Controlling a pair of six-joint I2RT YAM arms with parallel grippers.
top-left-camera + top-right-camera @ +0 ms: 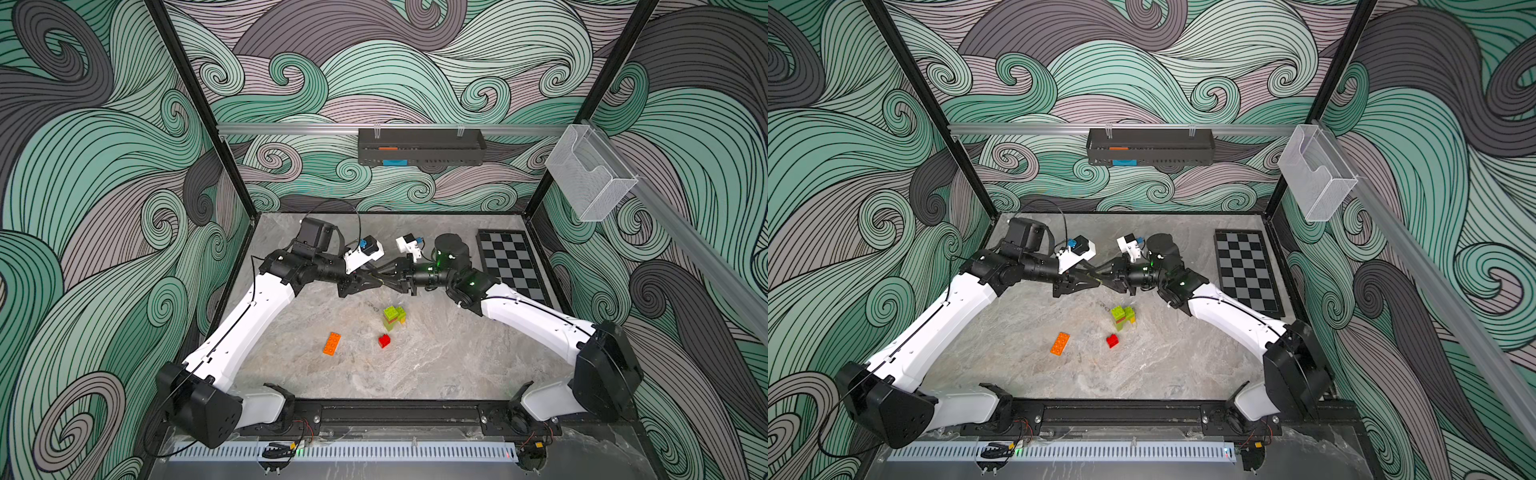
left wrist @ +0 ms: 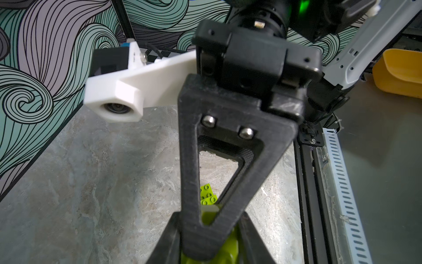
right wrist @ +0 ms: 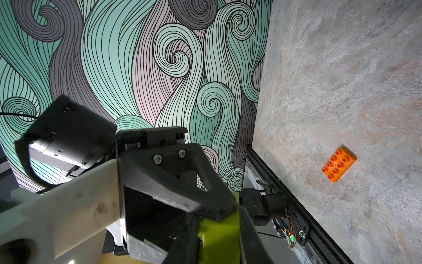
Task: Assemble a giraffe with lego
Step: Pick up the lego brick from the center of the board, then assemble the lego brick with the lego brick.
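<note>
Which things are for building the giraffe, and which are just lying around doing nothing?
For the giraffe:
half-built lime and yellow stack, red brick, orange brick, lime brick held in the air.

Just lying about:
chequered board, black wall tray, clear basket.

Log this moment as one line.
right pincer: shut on lime green brick, mid-air | left pincer: around same brick, grip unclear | table: partial giraffe, orange brick, red brick loose
</note>
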